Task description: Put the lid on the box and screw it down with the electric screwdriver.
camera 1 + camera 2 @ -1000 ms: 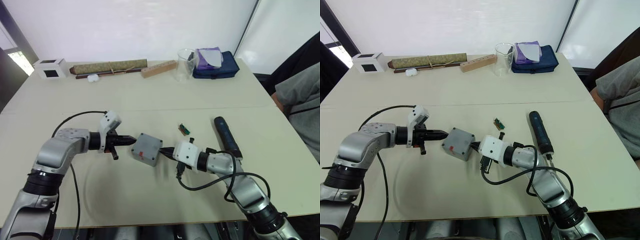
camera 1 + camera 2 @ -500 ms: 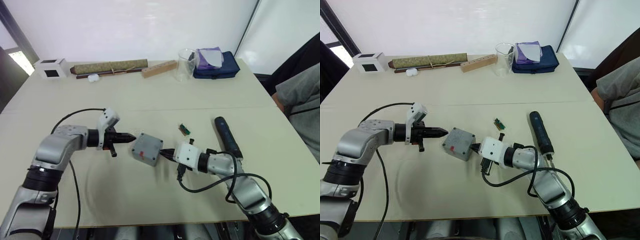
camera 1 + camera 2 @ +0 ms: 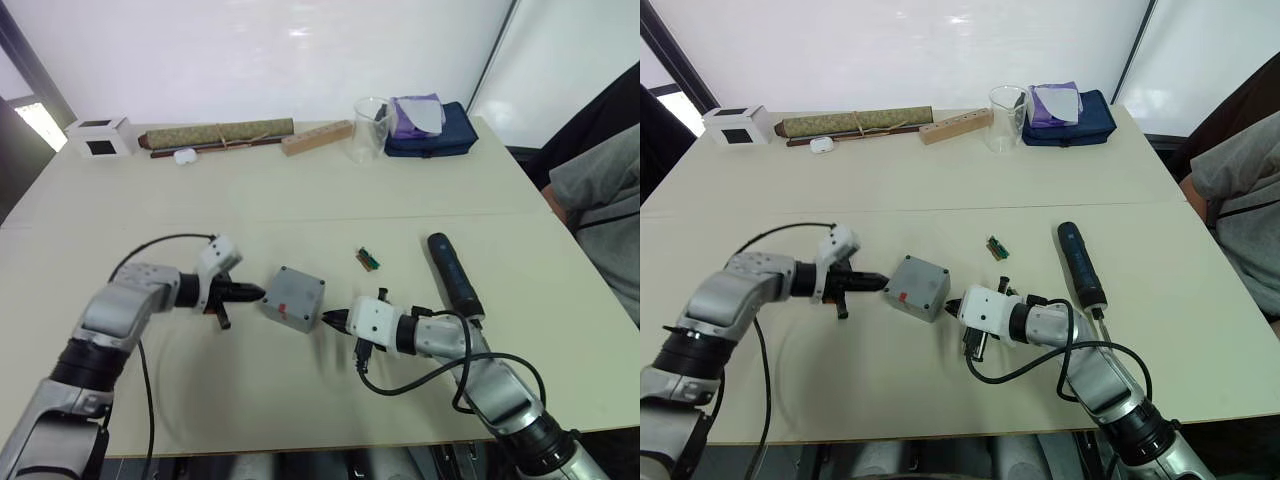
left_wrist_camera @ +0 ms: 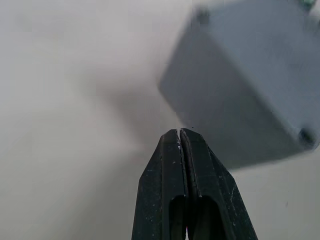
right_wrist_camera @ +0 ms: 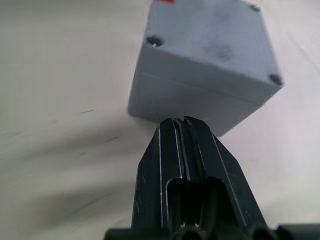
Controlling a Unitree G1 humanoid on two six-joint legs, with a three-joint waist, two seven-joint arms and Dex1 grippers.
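Backing off from the box (image 3: 295, 298), both closed hands, left (image 3: 258, 293) and right (image 3: 328, 319), have cleared its sides.

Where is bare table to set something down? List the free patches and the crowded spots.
Free: the wide band of table between the back row and the box, and the near edge in front of both grippers. Crowded: the back row from white cube to blue pouch, and around the box between left gripper and right gripper.

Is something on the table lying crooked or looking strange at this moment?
The grey box with its lid on sits turned at an angle to the table edge, between the shut left gripper and shut right gripper. Nothing looks spilled or broken.
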